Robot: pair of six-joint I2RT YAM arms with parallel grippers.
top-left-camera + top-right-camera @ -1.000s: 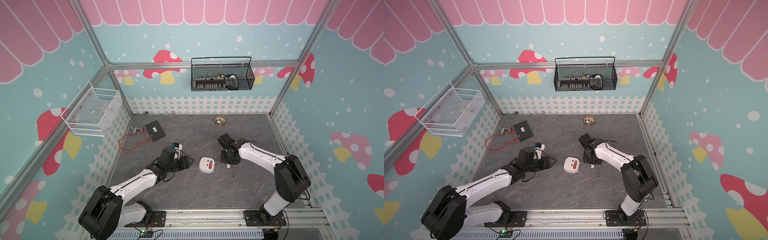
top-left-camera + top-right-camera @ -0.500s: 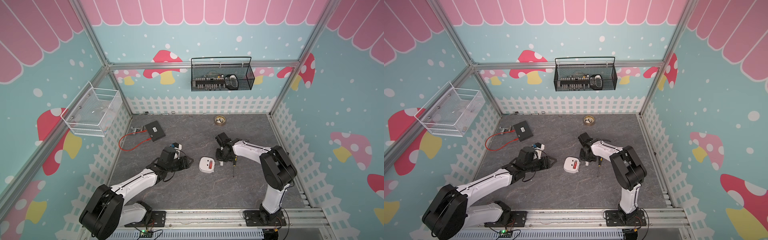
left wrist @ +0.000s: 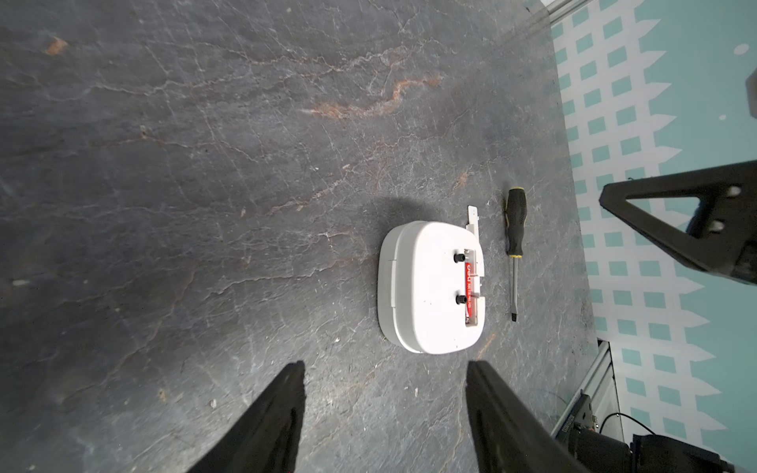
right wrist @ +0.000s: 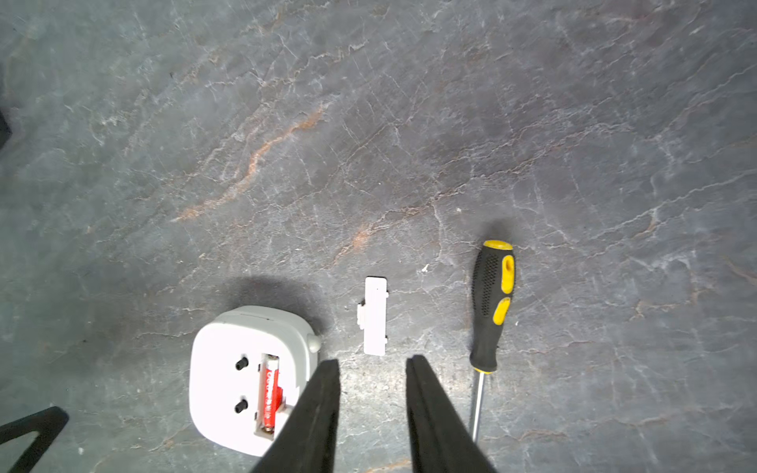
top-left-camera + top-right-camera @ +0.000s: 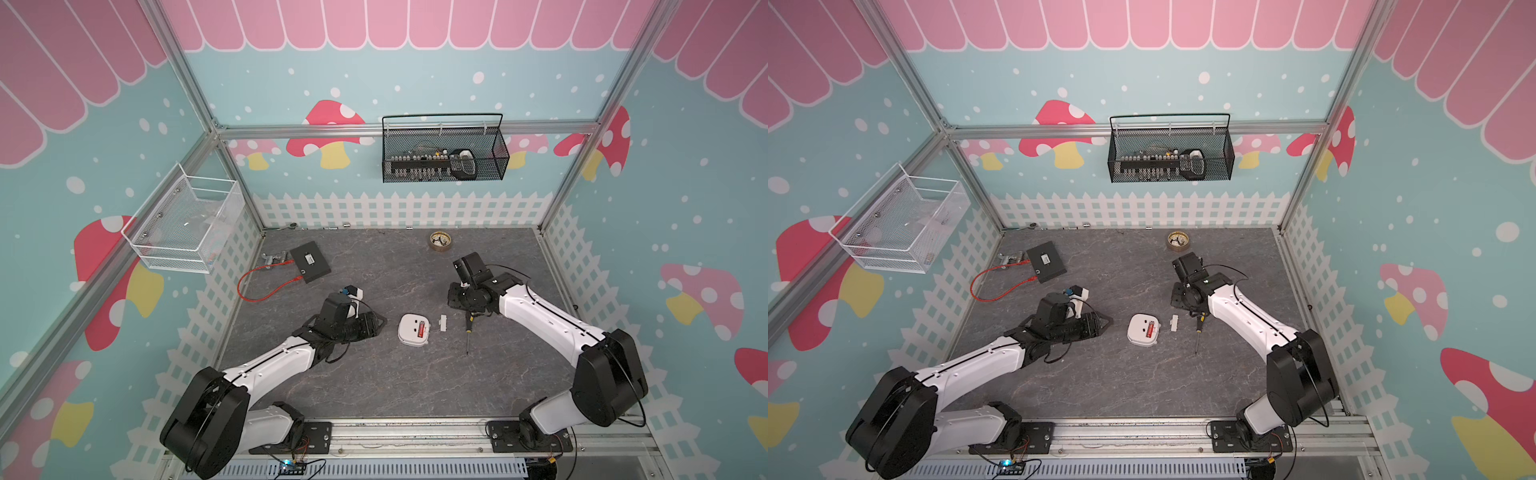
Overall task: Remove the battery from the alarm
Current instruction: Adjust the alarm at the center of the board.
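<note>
My right gripper [image 4: 372, 363] has moved. A second ago it was shut and sat low over the handle of the screwdriver [image 4: 489, 311]. Now its jaws have parted a little and it has pulled up and back, so the screwdriver lies alone on the table [image 4: 368, 123]. The small white cover plate [image 4: 375, 315], hidden under the gripper before, now shows.

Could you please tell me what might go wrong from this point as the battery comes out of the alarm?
1. The battery sits inside the narrow recess of the alarm; the right pincer, open with nothing in it, might slip off it or drag the unheld alarm along.
2. The loose cover plate and the screwdriver lie close beside the alarm, so a descending pincer could knock them.
</note>
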